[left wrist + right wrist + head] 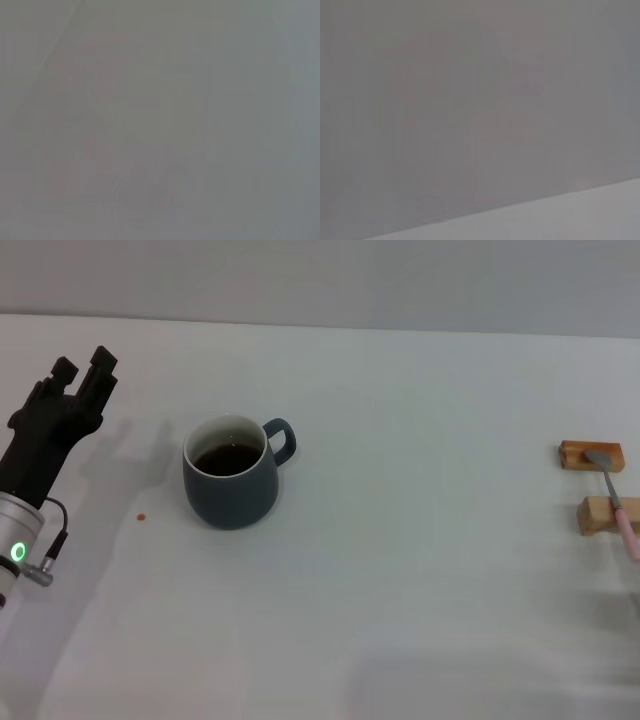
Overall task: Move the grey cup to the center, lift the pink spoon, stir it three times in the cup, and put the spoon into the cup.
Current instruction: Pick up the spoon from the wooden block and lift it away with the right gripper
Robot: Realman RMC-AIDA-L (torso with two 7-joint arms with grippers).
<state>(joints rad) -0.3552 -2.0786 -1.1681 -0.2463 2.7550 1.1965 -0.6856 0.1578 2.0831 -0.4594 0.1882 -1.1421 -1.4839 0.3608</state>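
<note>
The grey cup [232, 490] stands left of the table's middle, holding dark liquid, its loop handle pointing right and back. My left gripper [84, 366] hovers to the cup's left, apart from it, fingers slightly spread with nothing between them. The pink spoon [614, 496] lies at the far right edge of the head view, its metal bowl on the far wooden block [588, 456] and its pink handle crossing the near block [598, 516]. My right gripper is out of view. Both wrist views show only blank grey surface.
A small brown speck [141, 518] lies on the white table [420, 570] just left of the cup. The table's back edge meets a grey wall.
</note>
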